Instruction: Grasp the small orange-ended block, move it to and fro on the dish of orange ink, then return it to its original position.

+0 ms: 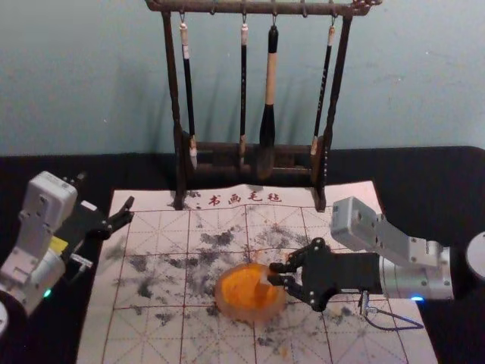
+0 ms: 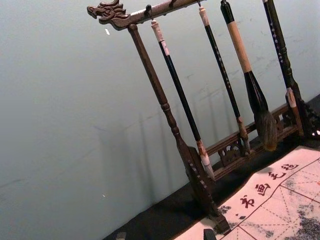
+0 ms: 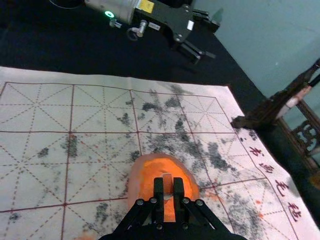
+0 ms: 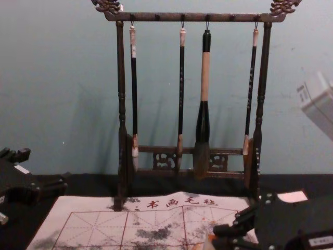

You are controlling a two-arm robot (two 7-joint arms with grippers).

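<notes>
My right gripper [image 1: 279, 274] reaches in from the right in the head view, over the right part of the ink dish [image 1: 233, 293]. In the right wrist view that gripper [image 3: 168, 186] is shut on the small block [image 3: 168, 181], which sits between its fingertips above the orange ink. The dish [image 3: 135, 182] lies on the mat beneath. The chest view has the right gripper [image 4: 217, 235] at the lower right, with the block [image 4: 209, 242] at its tips. The left gripper [image 1: 106, 191] is parked open off the mat's left side.
A calligraphy mat [image 1: 151, 265] with red grid lines and dark ink smudges covers the middle of the black table [image 1: 432, 174]. At its far edge stands a wooden rack [image 1: 173, 83] with several hanging brushes.
</notes>
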